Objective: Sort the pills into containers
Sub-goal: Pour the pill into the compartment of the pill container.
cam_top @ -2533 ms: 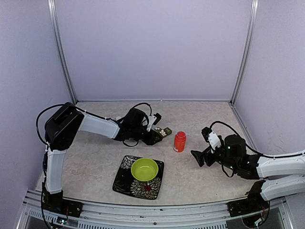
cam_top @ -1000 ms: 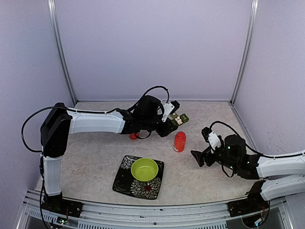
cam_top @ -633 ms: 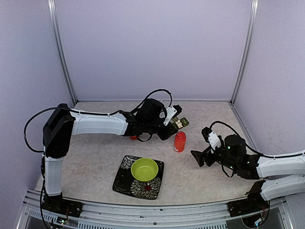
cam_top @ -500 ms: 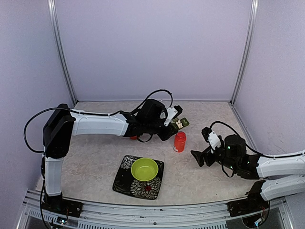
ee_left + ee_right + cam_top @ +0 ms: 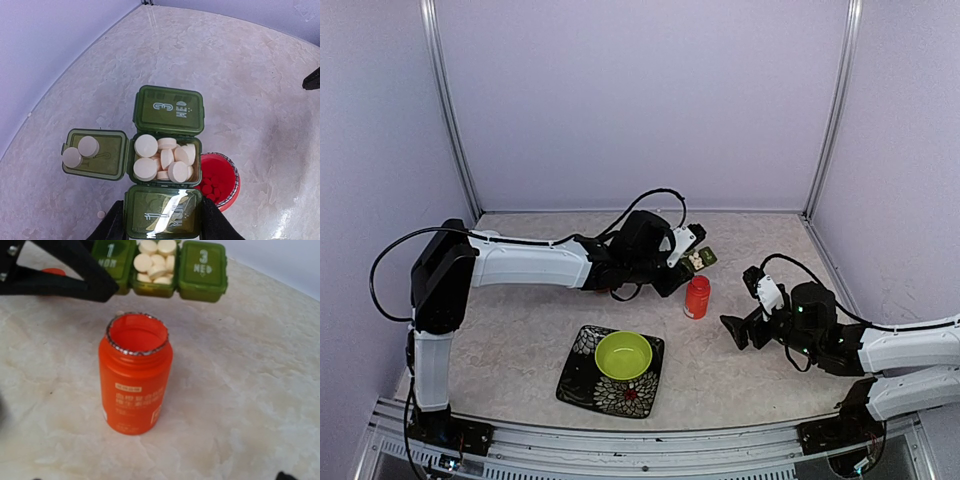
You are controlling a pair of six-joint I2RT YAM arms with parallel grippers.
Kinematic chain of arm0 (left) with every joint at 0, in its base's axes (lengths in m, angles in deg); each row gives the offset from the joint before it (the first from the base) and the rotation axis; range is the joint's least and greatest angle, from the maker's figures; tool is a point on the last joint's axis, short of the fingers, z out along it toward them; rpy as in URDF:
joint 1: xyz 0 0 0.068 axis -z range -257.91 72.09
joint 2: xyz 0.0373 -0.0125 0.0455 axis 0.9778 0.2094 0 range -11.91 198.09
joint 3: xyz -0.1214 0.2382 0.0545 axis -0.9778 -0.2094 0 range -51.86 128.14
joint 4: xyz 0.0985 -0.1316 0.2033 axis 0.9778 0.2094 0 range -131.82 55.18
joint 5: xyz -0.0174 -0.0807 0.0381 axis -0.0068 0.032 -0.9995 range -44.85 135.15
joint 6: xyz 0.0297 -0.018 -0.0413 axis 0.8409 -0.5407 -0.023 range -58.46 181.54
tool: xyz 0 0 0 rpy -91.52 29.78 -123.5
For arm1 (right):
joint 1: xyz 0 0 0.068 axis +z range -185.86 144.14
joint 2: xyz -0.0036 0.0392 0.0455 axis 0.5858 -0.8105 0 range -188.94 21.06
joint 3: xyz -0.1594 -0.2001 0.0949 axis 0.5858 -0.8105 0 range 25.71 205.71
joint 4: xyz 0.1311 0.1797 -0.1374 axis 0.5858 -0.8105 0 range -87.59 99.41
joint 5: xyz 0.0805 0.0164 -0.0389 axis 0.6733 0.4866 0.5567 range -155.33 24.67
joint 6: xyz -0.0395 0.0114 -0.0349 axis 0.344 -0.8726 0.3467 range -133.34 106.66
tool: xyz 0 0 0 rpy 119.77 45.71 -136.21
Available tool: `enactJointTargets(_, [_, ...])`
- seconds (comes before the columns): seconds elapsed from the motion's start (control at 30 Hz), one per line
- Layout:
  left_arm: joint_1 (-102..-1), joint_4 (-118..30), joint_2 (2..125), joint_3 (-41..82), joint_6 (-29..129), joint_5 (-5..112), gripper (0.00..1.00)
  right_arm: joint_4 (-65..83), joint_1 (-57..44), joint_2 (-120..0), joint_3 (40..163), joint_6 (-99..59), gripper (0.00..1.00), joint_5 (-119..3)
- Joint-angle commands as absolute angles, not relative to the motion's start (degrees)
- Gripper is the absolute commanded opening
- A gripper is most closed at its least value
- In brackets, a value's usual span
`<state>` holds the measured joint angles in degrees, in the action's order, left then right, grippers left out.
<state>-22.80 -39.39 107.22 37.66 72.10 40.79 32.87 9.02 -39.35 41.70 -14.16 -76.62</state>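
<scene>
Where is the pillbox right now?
In the top view, centre-back: the left gripper holds the pillbox just above and behind the open orange bottle.

Overhead; both wrist close-ups on pillbox (image 5: 168, 108)

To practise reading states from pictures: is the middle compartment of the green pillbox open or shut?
Open: on the pillbox, the middle lid is flipped aside, exposing white tablets.
</scene>
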Motion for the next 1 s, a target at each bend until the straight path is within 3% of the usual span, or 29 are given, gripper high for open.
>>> enactJointTargets(0.0, [-22.28,-39.88,107.76,37.51,73.05,39.39,0.34,33.05,8.74,-38.6,42.49,-14.57,1.0,-76.26])
enactJointTargets(0.97, [-20.87,-43.11,106.21,33.66,74.18,34.87,0.34,33.38,8.79,-39.74,42.84,-14.59,1.0,-75.79])
